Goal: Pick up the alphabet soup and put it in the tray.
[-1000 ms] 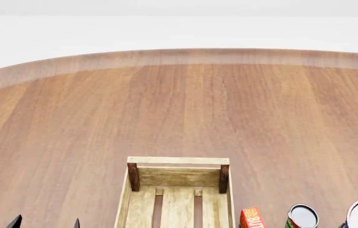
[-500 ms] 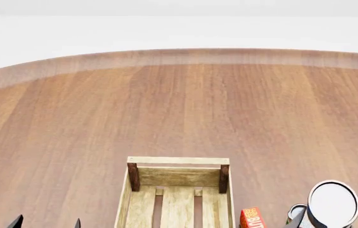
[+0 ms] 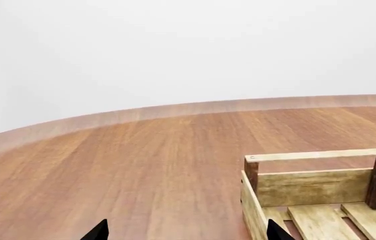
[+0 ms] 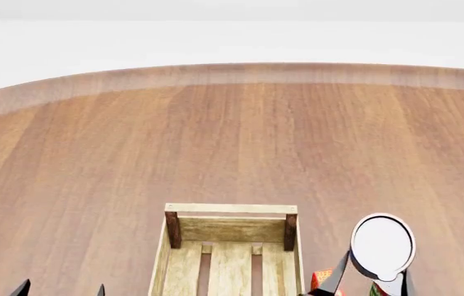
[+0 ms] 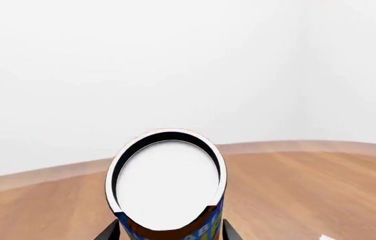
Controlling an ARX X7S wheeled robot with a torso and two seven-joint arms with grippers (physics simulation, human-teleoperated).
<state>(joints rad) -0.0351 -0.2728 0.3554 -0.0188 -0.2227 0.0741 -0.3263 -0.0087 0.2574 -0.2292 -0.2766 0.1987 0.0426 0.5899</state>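
Right claw [image 5: 168,232]: clamped on alphabet soup [image 4: 382,245], lifted off tabletop [image 4: 232,142] beside tray [image 4: 230,209]. Pickup done; placement in tray pending.

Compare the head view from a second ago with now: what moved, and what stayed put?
The alphabet soup, held in the right hand, has risen from the table's near right corner and travelled left toward the tray; it now hangs beside the tray's right wall, hiding most of the red-labelled can. The tray, the red box and the left hand have not moved.
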